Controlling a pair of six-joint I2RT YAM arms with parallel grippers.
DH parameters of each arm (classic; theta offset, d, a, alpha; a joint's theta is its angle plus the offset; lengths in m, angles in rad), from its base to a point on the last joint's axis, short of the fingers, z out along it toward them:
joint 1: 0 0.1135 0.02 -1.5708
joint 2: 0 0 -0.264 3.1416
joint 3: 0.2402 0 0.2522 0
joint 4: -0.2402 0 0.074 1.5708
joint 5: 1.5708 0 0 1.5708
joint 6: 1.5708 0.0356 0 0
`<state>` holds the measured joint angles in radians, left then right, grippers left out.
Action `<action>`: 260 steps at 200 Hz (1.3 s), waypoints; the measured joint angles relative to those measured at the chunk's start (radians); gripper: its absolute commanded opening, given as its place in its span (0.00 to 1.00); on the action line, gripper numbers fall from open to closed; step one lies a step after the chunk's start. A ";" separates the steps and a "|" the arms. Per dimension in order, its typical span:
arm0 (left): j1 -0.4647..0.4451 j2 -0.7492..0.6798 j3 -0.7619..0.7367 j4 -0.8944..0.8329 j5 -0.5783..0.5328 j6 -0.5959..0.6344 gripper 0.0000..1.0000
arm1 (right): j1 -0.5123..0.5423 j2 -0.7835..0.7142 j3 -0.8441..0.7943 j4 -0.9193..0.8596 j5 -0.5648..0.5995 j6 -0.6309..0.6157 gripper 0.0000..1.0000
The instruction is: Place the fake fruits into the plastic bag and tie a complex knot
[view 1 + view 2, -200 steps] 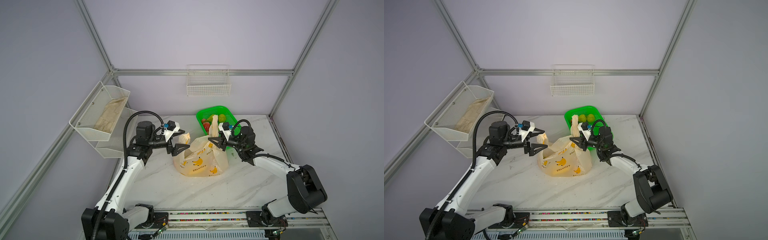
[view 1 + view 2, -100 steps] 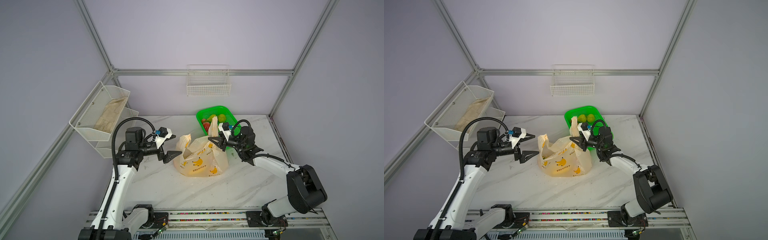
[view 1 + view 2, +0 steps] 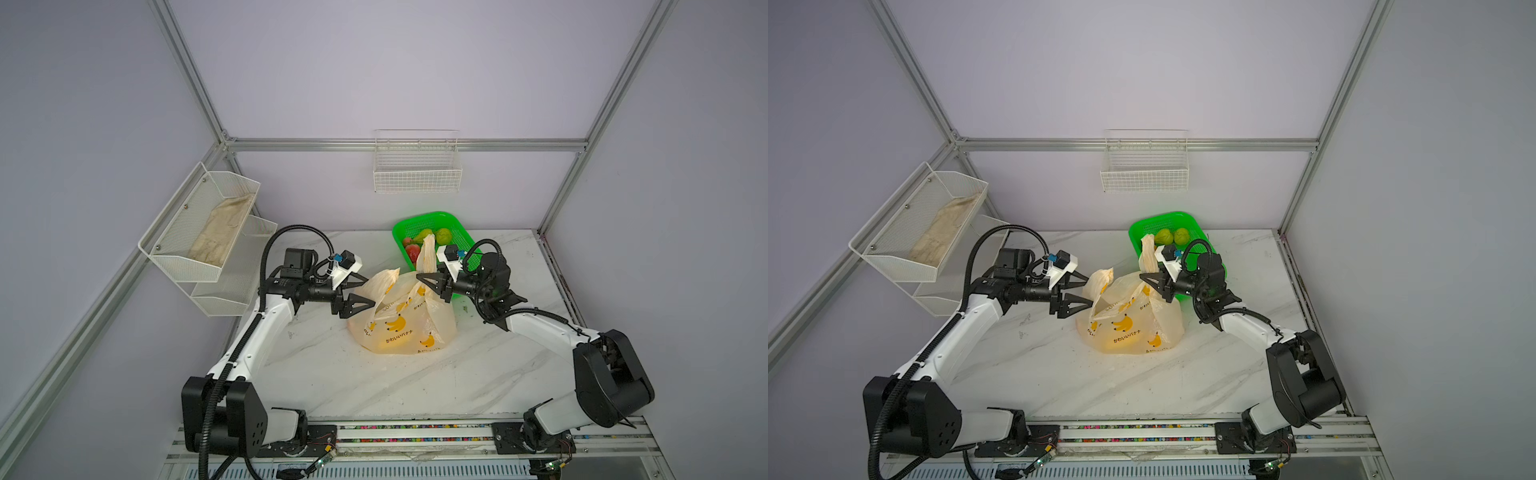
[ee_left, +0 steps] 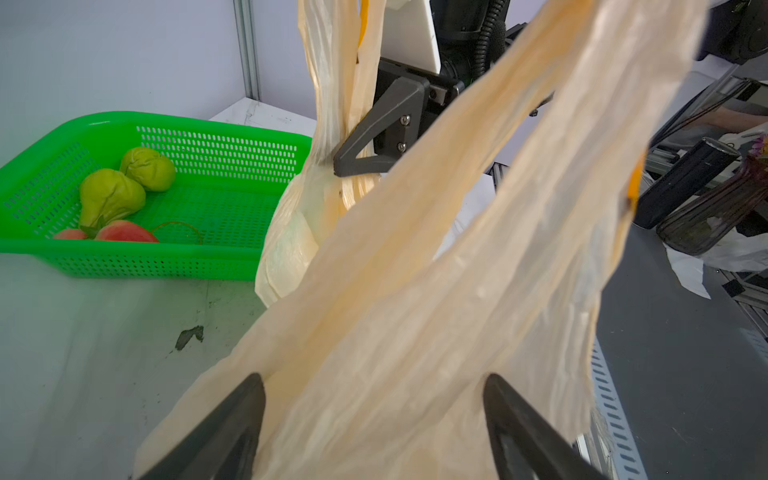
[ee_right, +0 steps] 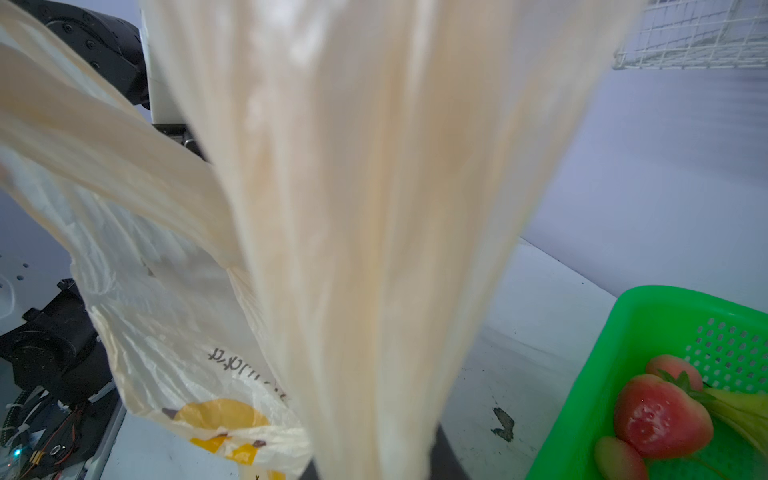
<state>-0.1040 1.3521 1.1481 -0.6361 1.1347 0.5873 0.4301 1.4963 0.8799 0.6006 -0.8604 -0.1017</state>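
The plastic bag (image 3: 399, 328) (image 3: 1129, 328), cream-peach with printed bananas, sits on the marble table with both handles raised. My left gripper (image 3: 371, 293) (image 3: 1090, 295) (image 4: 372, 376) is open, its jaws wide apart on either side of the bag's left handle (image 3: 384, 282) (image 4: 415, 291). My right gripper (image 3: 417, 277) (image 3: 1140, 277) (image 5: 374, 457) is shut on the right handle (image 3: 427, 253) (image 5: 374, 208), which stands upright above it. Fake fruits lie in the green basket (image 3: 415, 224) (image 4: 216, 124): two green pears (image 4: 110, 195) and red strawberries (image 4: 124, 232) (image 5: 656, 419).
The green basket stands just behind the right gripper, near the back wall. A white wire rack (image 3: 199, 232) holding a cloth hangs on the left wall. A small wire basket (image 3: 417, 174) hangs on the back wall. The arms' rail (image 3: 415, 432) runs along the front edge.
My left gripper drew back to the left, then came forward again, and the left handle now lies between its open jaws. My right gripper tightened on the right handle and stayed in place.
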 measured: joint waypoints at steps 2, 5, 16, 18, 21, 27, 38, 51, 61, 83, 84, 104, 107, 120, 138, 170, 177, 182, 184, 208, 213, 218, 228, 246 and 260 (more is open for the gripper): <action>-0.003 0.003 0.005 0.002 0.001 -0.001 0.80 | 0.000 0.000 0.000 0.000 0.000 0.001 0.19; -0.005 0.008 0.011 0.006 0.003 -0.001 0.80 | 0.000 0.000 0.001 0.000 0.000 0.001 0.19; -0.011 0.023 0.035 0.021 0.014 -0.003 0.80 | 0.000 0.000 0.004 -0.002 0.000 0.002 0.18; -0.012 0.025 0.037 0.022 0.015 -0.003 0.81 | 0.000 0.000 0.005 -0.002 0.000 0.002 0.18; -0.014 0.029 0.043 0.025 0.017 -0.003 0.81 | 0.000 0.000 0.006 -0.003 0.000 0.002 0.18; -0.017 0.037 0.056 0.030 0.023 -0.004 0.82 | 0.000 0.000 0.009 -0.006 0.001 0.001 0.18; -0.024 0.050 0.076 0.041 0.036 -0.011 0.84 | 0.000 0.000 0.014 -0.008 0.002 0.001 0.18; -0.032 0.061 0.095 0.047 0.053 -0.017 0.87 | 0.000 0.000 0.016 -0.008 0.003 0.001 0.18; -0.040 0.074 0.111 0.049 0.071 -0.020 0.88 | 0.000 0.000 0.017 -0.010 0.004 0.001 0.18; -0.057 0.105 0.141 0.052 0.096 -0.036 0.89 | 0.000 0.000 0.023 -0.013 0.006 0.002 0.17; -0.058 0.106 0.142 0.052 0.097 -0.037 0.89 | 0.000 0.000 0.023 -0.013 0.006 0.002 0.17; -0.082 0.126 0.153 0.051 0.104 -0.049 0.88 | 0.000 0.000 0.026 -0.014 0.007 0.002 0.17; -0.087 0.129 0.153 0.050 0.104 -0.050 0.87 | 0.000 0.000 0.026 -0.014 0.007 0.002 0.17; -0.105 0.141 0.157 0.045 0.108 -0.053 0.82 | 0.000 0.000 0.026 -0.014 0.008 0.002 0.17; -0.130 0.167 0.172 0.035 0.110 -0.055 0.70 | 0.000 0.000 0.026 -0.014 0.009 0.002 0.16; -0.162 0.204 0.202 0.012 0.108 -0.066 0.47 | 0.000 0.000 0.026 -0.015 0.015 0.002 0.16; -0.167 0.208 0.204 0.010 0.106 -0.069 0.40 | 0.000 0.000 0.026 -0.015 0.016 0.002 0.16; -0.168 0.209 0.205 0.006 0.103 -0.077 0.35 | 0.000 0.000 0.026 -0.015 0.018 0.002 0.16; -0.169 0.209 0.205 0.006 0.103 -0.070 0.33 | 0.000 0.000 0.026 -0.016 0.019 0.002 0.16; -0.172 0.209 0.208 -0.002 0.083 -0.077 0.16 | 0.000 0.000 0.026 -0.016 0.031 0.003 0.15; -0.172 0.209 0.208 -0.002 0.078 -0.078 0.13 | 0.000 0.000 0.026 -0.016 0.032 0.003 0.15; -0.173 0.209 0.208 -0.002 0.072 -0.078 0.10 | 0.000 0.000 0.026 -0.017 0.033 0.003 0.15; -0.174 0.208 0.208 0.000 0.056 -0.084 0.06 | 0.000 0.000 0.026 -0.022 0.034 0.003 0.16; -0.185 0.196 0.208 0.008 0.002 -0.095 0.00 | 0.000 0.000 0.026 -0.046 0.033 -0.001 0.15; -0.203 0.175 0.208 0.014 -0.049 -0.089 0.00 | 0.000 0.000 0.026 -0.079 0.029 -0.013 0.16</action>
<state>-0.3069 1.5276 1.3560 -0.6220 1.0855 0.4988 0.4301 1.4960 0.9058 0.5213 -0.8314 -0.1146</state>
